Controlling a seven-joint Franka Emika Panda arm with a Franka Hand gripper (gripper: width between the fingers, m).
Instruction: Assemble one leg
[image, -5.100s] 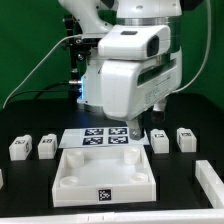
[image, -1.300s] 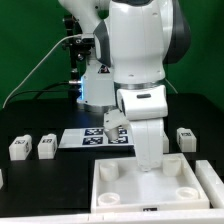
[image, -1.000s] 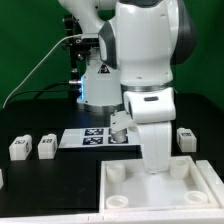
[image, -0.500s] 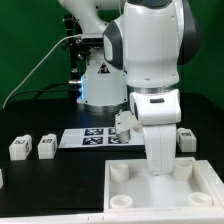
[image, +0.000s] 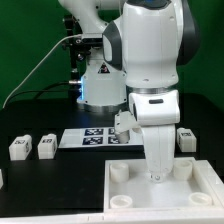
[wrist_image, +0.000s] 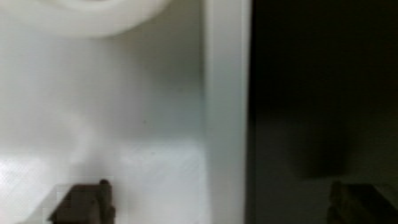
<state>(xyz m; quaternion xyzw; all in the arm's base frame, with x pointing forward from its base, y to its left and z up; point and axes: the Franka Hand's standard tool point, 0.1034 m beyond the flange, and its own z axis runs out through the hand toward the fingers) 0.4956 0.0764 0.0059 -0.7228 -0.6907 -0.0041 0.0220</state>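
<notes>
My gripper (image: 158, 178) is down at the far rim of the large white tray-like piece (image: 108, 192), at the front of the exterior view's right. In the wrist view my gripper (wrist_image: 222, 195) is open, with the dark fingertips (wrist_image: 80, 202) wide apart. They straddle the tray's upright wall (wrist_image: 226, 110) without touching it. A round corner socket (wrist_image: 111, 15) shows beside the wall. Small white tagged legs stand on the black table: two at the exterior view's left (image: 18, 148) (image: 46, 147) and one at its right (image: 186, 138). The gripper holds none of them.
The marker board (image: 90, 138) lies behind the tray, partly hidden by the arm. The robot base and cables stand at the back. The tray reaches the exterior view's right and front edges.
The arm and the tray slid to the exterior view's right until about half a second ago. Since then my gripper has opened.
</notes>
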